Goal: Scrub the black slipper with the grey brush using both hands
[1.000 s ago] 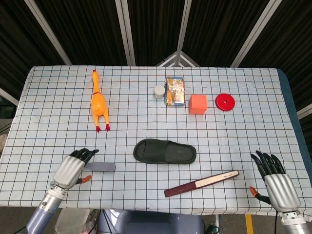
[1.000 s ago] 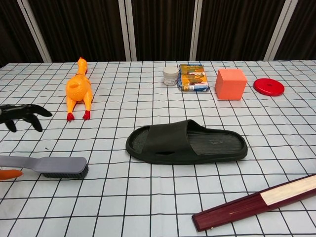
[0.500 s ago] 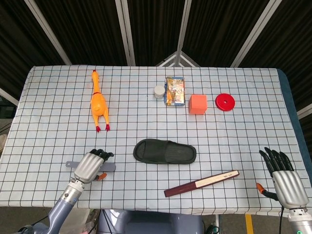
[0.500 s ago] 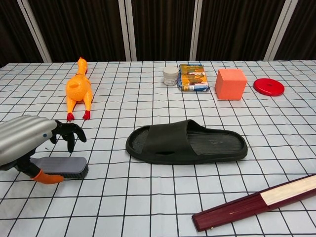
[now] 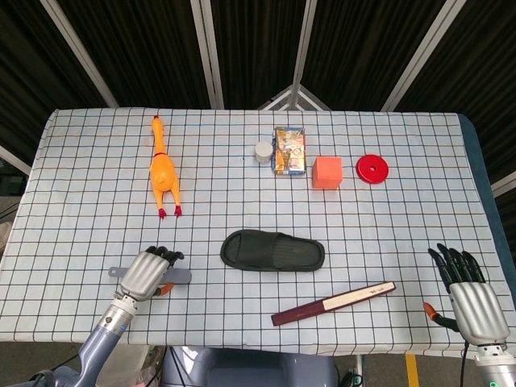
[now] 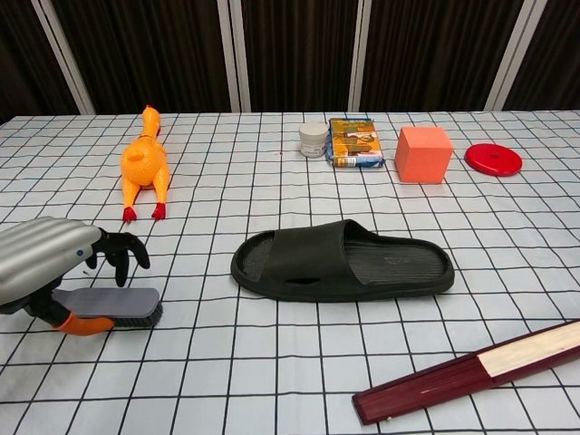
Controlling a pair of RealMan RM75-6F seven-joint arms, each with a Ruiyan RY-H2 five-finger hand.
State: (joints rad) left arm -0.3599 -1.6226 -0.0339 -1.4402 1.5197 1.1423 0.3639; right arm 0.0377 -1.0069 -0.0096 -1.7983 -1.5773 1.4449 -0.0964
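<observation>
Black slipper lengthwise left-right, left hand curled over grey brush, grip unclear

Slipper mid-table; brush left of it under left hand; fan right-front.

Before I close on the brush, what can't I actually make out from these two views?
- Whether the left hand grips the grey brush: chest view, the hand's back covers the handle, and the fingers hang over the brush head; head view is too small to tell.
- Right hand: outside the chest view, seen only in the head view.
- Print on the small box: too small in both views.
- Closed fan: its far end is cut off by the chest view's right edge.
</observation>
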